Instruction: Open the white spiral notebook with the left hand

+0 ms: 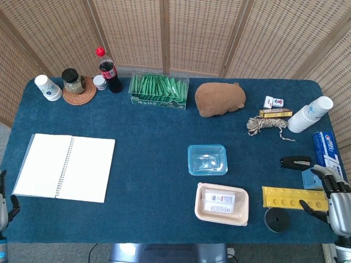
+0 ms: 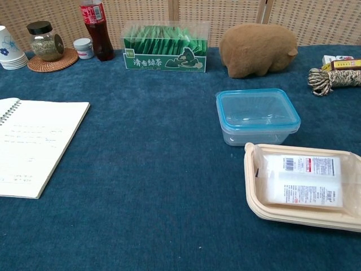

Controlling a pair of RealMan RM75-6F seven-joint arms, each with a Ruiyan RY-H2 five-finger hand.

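Observation:
The white spiral notebook (image 1: pixel 64 167) lies open and flat on the blue table's left side, both lined pages up, with its wire spine running down the middle. The chest view shows its right page (image 2: pixel 34 144) with faint handwriting. My left hand (image 1: pixel 3 204) shows only as a sliver at the bottom left corner, off the notebook's lower left, thumb out and holding nothing. My right hand (image 1: pixel 335 198) hangs at the bottom right edge, fingers apart and empty, beside a yellow strip (image 1: pixel 293 198).
A cola bottle (image 1: pixel 109 70), jar on a coaster (image 1: pixel 73 83) and green tea box (image 1: pixel 159 90) line the back. A brown plush (image 1: pixel 219 98), blue-lidded container (image 1: pixel 207 159) and beige tray (image 1: pixel 221 204) occupy the middle. Cups, rope and small boxes crowd the right.

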